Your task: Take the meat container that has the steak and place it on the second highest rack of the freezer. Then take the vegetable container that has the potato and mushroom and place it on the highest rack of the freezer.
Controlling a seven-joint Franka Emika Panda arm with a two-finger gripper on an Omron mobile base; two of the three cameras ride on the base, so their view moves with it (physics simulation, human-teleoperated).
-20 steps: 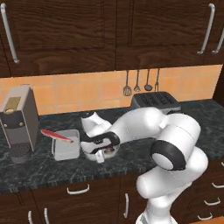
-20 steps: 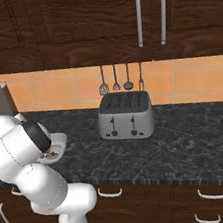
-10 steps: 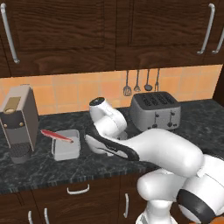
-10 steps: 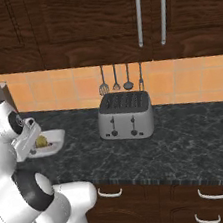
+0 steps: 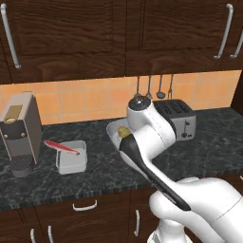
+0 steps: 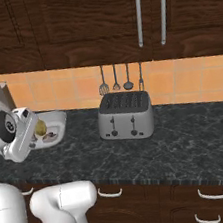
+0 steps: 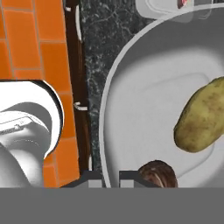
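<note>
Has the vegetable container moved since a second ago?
Yes. In the left base view the vegetable container sat right beside the tub; now it is higher in the picture and nearer the toaster, apparently lifted.

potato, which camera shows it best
The hand view: the potato looms large and unobstructed inside the vegetable container, above the mushroom. The left base view shows just a yellowish bit behind the arm; the right base view a small lump in the bowl.

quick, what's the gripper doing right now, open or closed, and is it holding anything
Gripper: closed on the rim of the vegetable container, with the potato and mushroom inside.
</note>
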